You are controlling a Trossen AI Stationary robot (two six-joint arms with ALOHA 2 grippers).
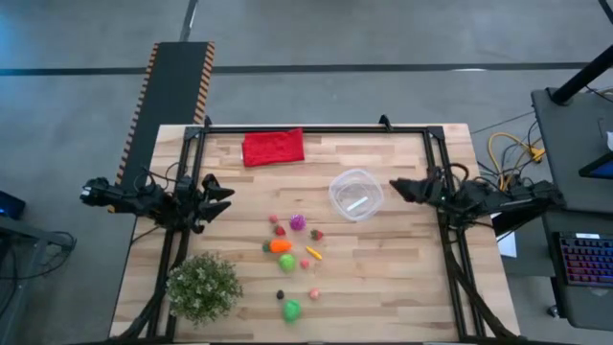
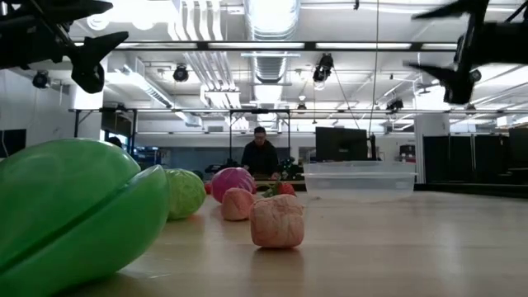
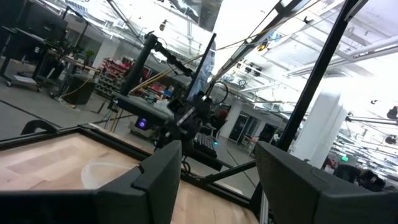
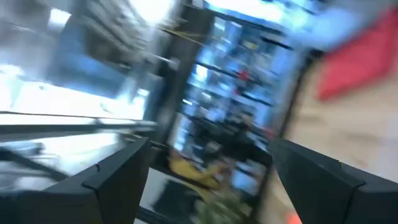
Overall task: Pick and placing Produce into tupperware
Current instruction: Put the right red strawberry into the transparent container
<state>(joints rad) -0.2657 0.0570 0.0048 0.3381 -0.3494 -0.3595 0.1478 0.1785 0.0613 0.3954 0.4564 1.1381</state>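
Observation:
The produce lies loose on the wooden table in the high view: a magenta piece [image 1: 298,222], an orange one [image 1: 281,245], green ones [image 1: 286,261] [image 1: 291,310], and small red, yellow, pink and dark bits around them. The clear tupperware [image 1: 355,194] stands upright beyond them, with nothing visible inside. My left gripper [image 1: 220,190] hovers open above the table's left edge. My right gripper [image 1: 397,188] hovers open just right of the tub. The low view shows a big green piece [image 2: 74,214], a pink one [image 2: 277,221] and the tupperware [image 2: 359,177], with both grippers high above the table.
A red cloth [image 1: 273,148] lies flat near the far edge. A bushy potted plant [image 1: 203,286] stands at the near left corner. Black frame rails [image 1: 450,240] run along the table's sides. Bare wood lies right of the produce. A person [image 2: 260,155] sits far behind the table.

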